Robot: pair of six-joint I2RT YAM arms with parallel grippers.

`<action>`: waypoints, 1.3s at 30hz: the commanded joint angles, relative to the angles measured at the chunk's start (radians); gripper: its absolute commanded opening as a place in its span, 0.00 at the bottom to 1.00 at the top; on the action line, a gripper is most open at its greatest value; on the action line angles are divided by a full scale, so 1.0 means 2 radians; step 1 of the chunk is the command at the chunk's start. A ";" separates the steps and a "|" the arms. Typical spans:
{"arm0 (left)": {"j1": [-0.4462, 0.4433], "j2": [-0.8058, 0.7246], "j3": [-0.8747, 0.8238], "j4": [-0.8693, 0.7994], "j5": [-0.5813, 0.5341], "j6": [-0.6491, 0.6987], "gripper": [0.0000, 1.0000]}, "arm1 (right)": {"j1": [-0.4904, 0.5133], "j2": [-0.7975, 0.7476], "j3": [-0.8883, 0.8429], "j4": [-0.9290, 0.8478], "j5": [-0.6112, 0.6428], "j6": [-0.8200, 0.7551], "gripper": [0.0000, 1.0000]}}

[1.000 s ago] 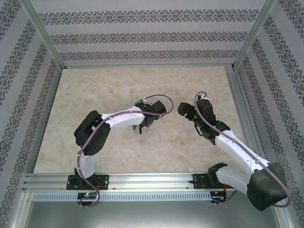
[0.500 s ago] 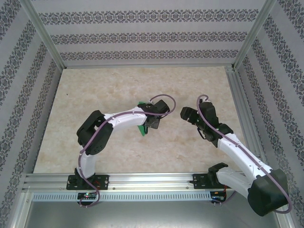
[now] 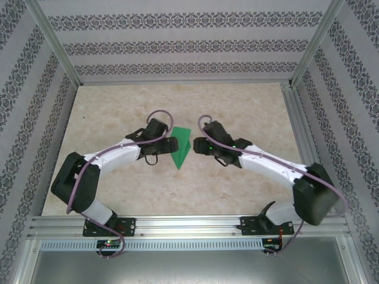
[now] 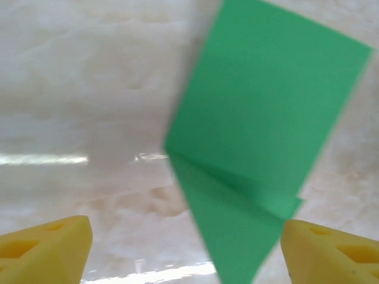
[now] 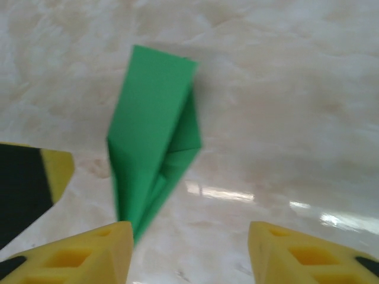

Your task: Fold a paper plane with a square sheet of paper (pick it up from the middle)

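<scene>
Green paper plane (image 3: 180,145), beige marbled table (image 3: 118,112)

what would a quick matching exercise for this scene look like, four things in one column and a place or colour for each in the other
Things:
1 paper plane
2 left gripper
3 right gripper
4 table

Descriptions:
a marbled beige
b just right of the paper in the top view
c bright green, lying between the two grippers
d just left of the paper in the top view

Pairs: 1-c, 2-d, 3-b, 4-a
</scene>
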 commanded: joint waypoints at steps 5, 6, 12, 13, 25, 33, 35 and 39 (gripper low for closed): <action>0.081 -0.083 -0.098 0.078 0.061 -0.046 0.90 | 0.074 0.143 0.140 -0.038 0.018 -0.014 0.33; 0.091 -0.090 -0.109 0.083 0.070 -0.049 0.90 | 0.076 0.160 0.153 -0.038 0.009 -0.011 0.31; 0.125 -0.117 -0.140 0.088 0.104 -0.048 0.91 | 0.074 0.225 0.195 -0.041 -0.020 -0.004 0.26; 0.127 -0.118 -0.141 0.087 0.106 -0.047 0.91 | 0.071 0.232 0.197 -0.041 -0.021 -0.003 0.26; 0.129 -0.085 -0.141 0.148 0.196 -0.039 0.90 | 0.031 0.249 0.144 0.007 -0.055 0.013 0.26; 0.116 -0.038 -0.125 0.190 0.251 -0.041 0.78 | 0.011 0.247 0.101 0.068 -0.106 0.020 0.25; 0.111 -0.027 -0.119 0.196 0.258 -0.040 0.75 | 0.005 0.244 0.088 0.083 -0.118 0.022 0.25; 0.102 -0.003 -0.110 0.212 0.272 -0.045 0.70 | -0.009 0.233 0.053 0.130 -0.152 0.025 0.24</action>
